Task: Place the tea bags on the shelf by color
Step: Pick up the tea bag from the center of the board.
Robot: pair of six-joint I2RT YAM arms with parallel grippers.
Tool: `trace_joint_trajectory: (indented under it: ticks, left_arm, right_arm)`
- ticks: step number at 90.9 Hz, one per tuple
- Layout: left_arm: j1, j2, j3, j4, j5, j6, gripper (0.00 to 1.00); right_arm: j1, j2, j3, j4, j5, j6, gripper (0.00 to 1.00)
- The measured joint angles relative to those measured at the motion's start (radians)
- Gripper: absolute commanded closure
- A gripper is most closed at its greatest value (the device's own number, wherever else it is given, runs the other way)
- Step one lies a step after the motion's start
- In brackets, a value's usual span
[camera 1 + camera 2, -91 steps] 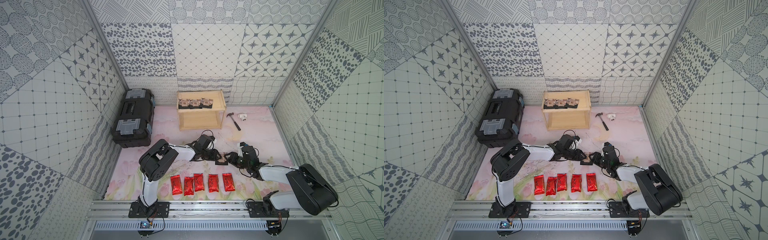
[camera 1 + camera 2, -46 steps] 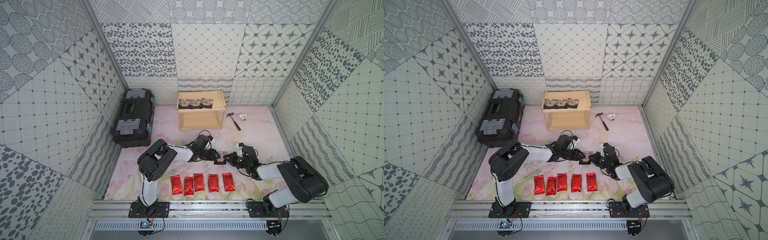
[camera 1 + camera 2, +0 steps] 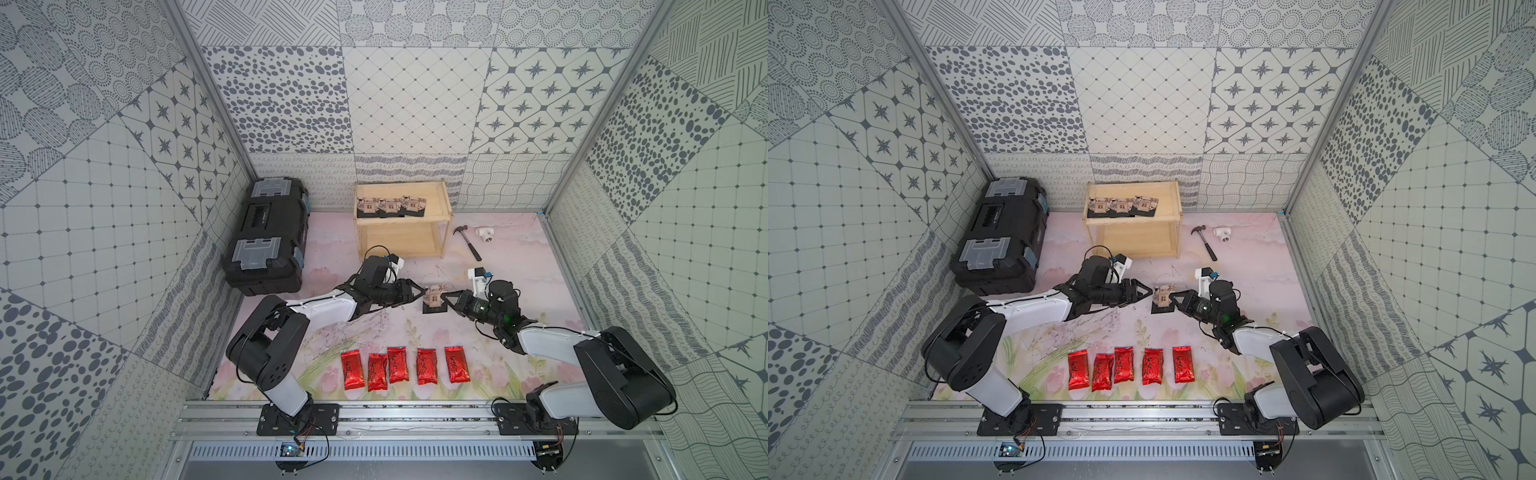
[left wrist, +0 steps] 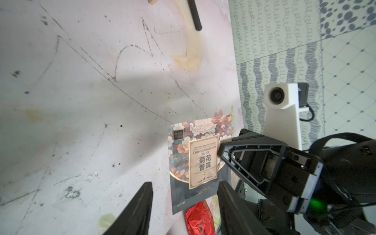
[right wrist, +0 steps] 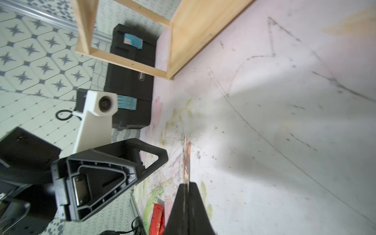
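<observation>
Mid-table, on a scuffed pink floral table (image 3: pixel 519 266) walled by grey patterned tiles (image 3: pixel 411 104), my right fingers (image 5: pixel 196 205) pinch one black tea bag (image 3: pixel 434 298); my left fingers (image 4: pixel 140 207) stand apart just beside it. Five red tea bags (image 3: pixel 398 365) line the front edge; three black packets (image 3: pixel 390 206) lie on the shelf (image 3: pixel 438 199) at the back edge, toolbox (image 3: pixel 266 237) back-left.

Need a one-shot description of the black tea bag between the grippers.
Start at the wooden shelf and come forward to where the left gripper and right gripper meet. The black packet between them is held upright, pinched by the right one; the other three black packets lie on the shelf's top board.
</observation>
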Motion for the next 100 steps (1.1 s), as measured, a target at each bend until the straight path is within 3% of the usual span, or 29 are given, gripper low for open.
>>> trace_joint_trajectory:
  ticks: [27, 50, 100]
  left_arm:
    - [0.069, -0.129, -0.038, 0.010, 0.066, -0.063, 0.39]
    - [0.080, -0.197, -0.068, 0.019, 0.088, -0.082, 0.46]
    - [0.093, -0.265, -0.098, 0.021, 0.083, -0.085, 0.86]
  right_arm:
    - [0.085, 0.005, 0.149, 0.038, -0.115, -0.015, 1.00]
    - [0.127, 0.043, 0.182, 0.032, -0.134, -0.021, 1.00]
    - [0.136, 0.061, 0.199, -0.013, -0.148, -0.043, 1.00]
